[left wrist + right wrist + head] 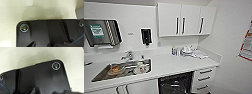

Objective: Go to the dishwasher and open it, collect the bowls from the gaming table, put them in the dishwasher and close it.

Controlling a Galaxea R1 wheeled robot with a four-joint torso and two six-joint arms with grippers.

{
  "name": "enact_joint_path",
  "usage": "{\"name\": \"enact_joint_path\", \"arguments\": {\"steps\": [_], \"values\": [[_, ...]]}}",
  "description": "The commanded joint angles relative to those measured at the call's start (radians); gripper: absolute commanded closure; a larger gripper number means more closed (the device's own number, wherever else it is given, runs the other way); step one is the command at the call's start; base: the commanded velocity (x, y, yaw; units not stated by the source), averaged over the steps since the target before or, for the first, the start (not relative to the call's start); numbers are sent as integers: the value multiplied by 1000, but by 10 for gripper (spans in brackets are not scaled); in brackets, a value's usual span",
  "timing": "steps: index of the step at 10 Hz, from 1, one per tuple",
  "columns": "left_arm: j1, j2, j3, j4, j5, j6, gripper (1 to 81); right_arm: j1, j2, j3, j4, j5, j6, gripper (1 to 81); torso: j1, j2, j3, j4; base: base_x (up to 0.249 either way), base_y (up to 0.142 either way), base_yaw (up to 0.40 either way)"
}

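The dishwasher under the white counter shows a dark racked inside, its opening facing the camera; I cannot tell either gripper's state

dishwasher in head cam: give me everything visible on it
The dishwasher sits under the white countertop, right of the sink, with a white cabinet door on one side and white drawers on the other. Its bay shows dark, with pale wire-like racking faintly visible inside, so it looks open. The door itself and any handle cannot be made out; the lower part is cut off by the frame edge.
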Motion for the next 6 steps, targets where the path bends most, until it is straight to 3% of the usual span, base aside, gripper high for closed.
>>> {"name": "enact_joint_path", "arguments": {"steps": [1,2,6], "values": [[-34,1,-1,6,51,1,10,49,-4,0,-3,-41,-1,10,-61,95,43,0,0,0,0],[-34,-1,-1,6,51,1,10,51,-4,0,-5,-41,-1,10,-83,129,16,0,0,0,0],[-34,2,-1,6,51,-1,10,49,-1,0,-5,-43,-1,10,-175,269,29,0,0,0,0]]}}
